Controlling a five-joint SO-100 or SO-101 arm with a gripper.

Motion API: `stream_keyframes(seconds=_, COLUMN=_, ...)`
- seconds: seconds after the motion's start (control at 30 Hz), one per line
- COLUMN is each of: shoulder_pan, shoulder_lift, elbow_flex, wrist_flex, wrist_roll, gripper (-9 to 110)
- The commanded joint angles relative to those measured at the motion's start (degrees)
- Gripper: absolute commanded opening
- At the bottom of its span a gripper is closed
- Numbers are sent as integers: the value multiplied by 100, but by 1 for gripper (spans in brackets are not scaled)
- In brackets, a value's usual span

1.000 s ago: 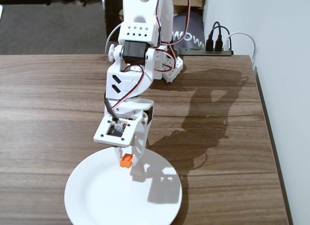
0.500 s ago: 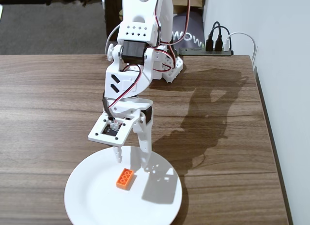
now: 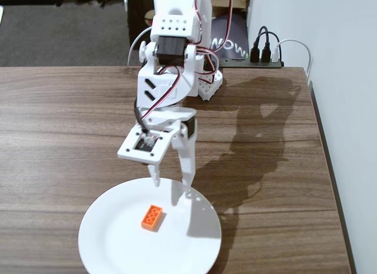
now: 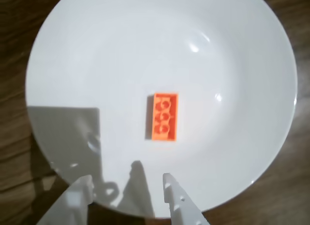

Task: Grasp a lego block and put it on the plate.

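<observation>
Lying studs-down near the middle of the large round glossy white plate (image 3: 106, 244): the small bright orange plastic lego block (image 3: 152, 218). Hovering released over the plate's far rim: the white two-fingered hand (image 3: 172, 184). Spreading beneath: the dark wood-grain counter (image 3: 53, 138), beside a pale wall (image 3: 341, 44).

The arm (image 3: 171, 68) is white plastic with black servos — red and black wires looping along it, two pointed white fingers (image 3: 187, 162).
</observation>
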Motion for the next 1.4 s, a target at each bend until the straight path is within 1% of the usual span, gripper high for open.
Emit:
stream_keyframes(seconds=0.0, shoulder_pan=-97, shoulder_lift=439, elbow_flex=70, wrist_flex=62, wrist_roll=167, gripper=16)
stream_keyframes(seconds=0.13, shoulder_pan=-202, shoulder_lift=747, elbow_flex=220, wrist_flex=202, wrist_roll=396, gripper=10)
stream_keyframes(seconds=0.27, shoulder_pan=-220, shoulder_lift=949, elbow_flex=299, wrist_flex=264, wrist_roll=501, gripper=7)
stream_keyframes(seconds=0.33, shoulder_pan=-229, shoulder_lift=1055, elbow_flex=343, wrist_flex=281, wrist_roll=642, gripper=1)
stream_keyframes(seconds=0.37, shoulder_pan=-255, shoulder_lift=1143, elbow_flex=360, wrist_flex=308, wrist_roll=800, gripper=1)
stream_keyframes(seconds=0.43, shoulder_pan=-343, shoulder_lift=1301, elbow_flex=422, wrist_flex=369, wrist_roll=1222, gripper=1)
stream_keyframes(seconds=0.73, shoulder_pan=-940, shoulder_lift=2637, elbow_flex=1397, wrist_flex=870, wrist_roll=3779, gripper=0)
stream_keyframes(seconds=0.87, shoulder_pan=-923, shoulder_lift=3041, elbow_flex=1503, wrist_flex=1107, wrist_roll=4685, gripper=0)
stream_keyframes(seconds=0.93, shoulder_pan=-861, shoulder_lift=3199, elbow_flex=1564, wrist_flex=1204, wrist_roll=5291, gripper=0)
stream_keyframes(seconds=1.07, shoulder_pan=-905, shoulder_lift=3604, elbow_flex=1951, wrist_flex=1318, wrist_roll=6240, gripper=0)
stream_keyframes(seconds=1.2, shoulder_pan=-984, shoulder_lift=4192, elbow_flex=2373, wrist_flex=1433, wrist_roll=6820, gripper=0)
stream_keyframes(seconds=1.37, shoulder_pan=-1046, shoulder_lift=5019, elbow_flex=2707, wrist_flex=1942, wrist_roll=7242, gripper=0)
